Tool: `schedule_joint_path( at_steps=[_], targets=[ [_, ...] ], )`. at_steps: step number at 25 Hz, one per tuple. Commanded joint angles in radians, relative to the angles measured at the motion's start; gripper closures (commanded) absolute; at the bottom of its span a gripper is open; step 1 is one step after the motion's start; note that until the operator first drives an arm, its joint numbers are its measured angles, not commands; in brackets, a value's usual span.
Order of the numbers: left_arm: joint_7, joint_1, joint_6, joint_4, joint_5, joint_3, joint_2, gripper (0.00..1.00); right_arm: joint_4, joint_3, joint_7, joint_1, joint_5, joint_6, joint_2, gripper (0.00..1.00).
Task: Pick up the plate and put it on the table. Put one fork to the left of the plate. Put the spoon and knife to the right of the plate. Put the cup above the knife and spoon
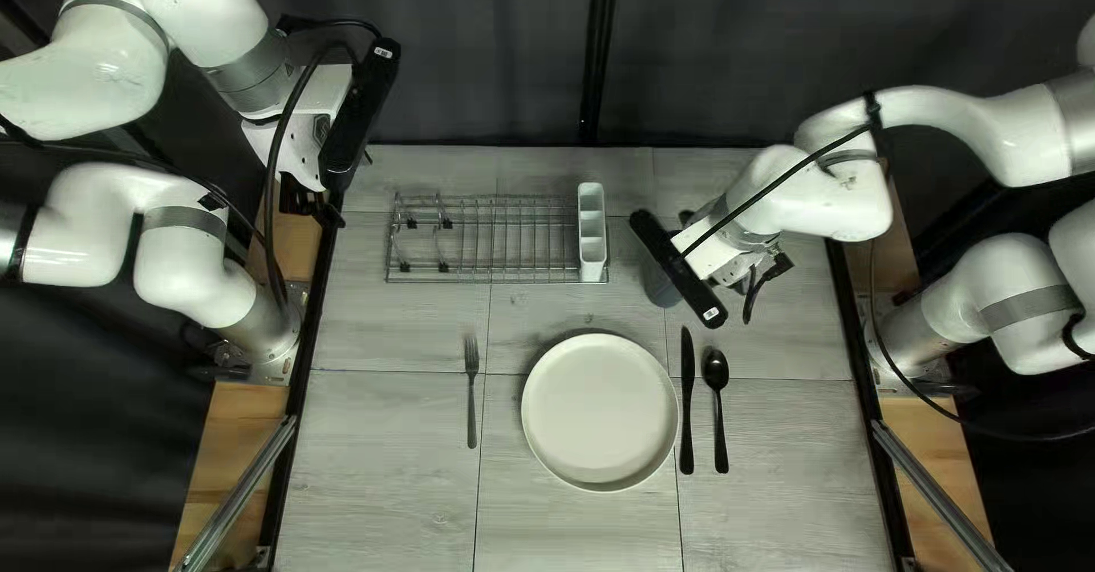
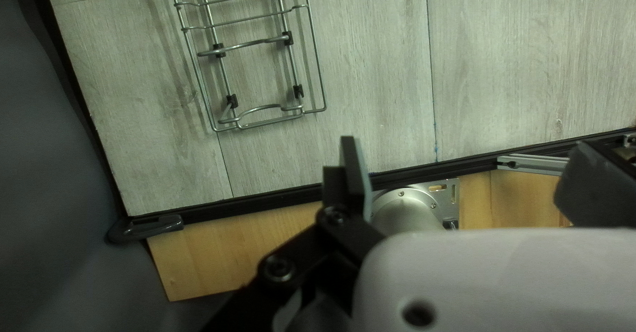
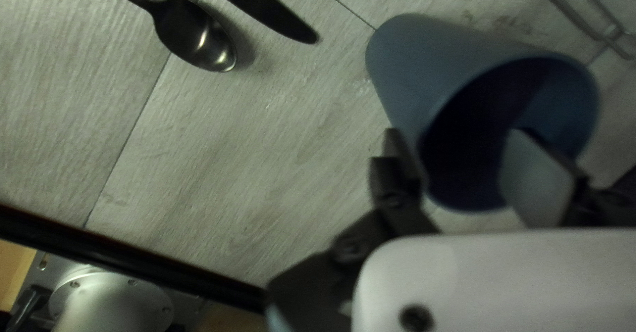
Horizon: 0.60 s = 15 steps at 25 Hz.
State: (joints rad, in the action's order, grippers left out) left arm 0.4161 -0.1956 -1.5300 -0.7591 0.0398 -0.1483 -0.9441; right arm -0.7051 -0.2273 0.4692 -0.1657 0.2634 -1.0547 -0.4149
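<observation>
Right hand [image 1: 756, 274] seems released, one finger [image 3: 536, 176] over the cup's [image 3: 430, 67] mouth; the cup is beyond the knife [image 1: 687, 401]. Plate [image 1: 599, 412] lies on the bench [image 1: 376, 469] between fork [image 1: 471, 395] and knife, spoon [image 1: 718, 384] outermost. Left hand [image 1: 310, 203]: released.

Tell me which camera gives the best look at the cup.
The right wrist view: it shows the cup up close, with much of its blue-grey side and its dark open mouth. The top left view shows only a small part of it, the rest hidden by the right arm. The left wrist view doesn't show it.
</observation>
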Motion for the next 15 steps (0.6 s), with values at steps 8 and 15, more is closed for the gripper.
schedule_joint_path(
  at_steps=[8,15],
  targets=[
    [0.000,0.000,0.000,0.000,0.000,0.000,0.000,0.00,-0.057,0.031,-0.055,-0.011,-0.030,-0.075,-0.002,0.00],
    [0.000,0.000,0.000,0.000,0.000,0.000,0.000,0.00,-0.057,0.031,-0.055,-0.011,-0.030,-0.075,-0.002,0.00]
  ],
)
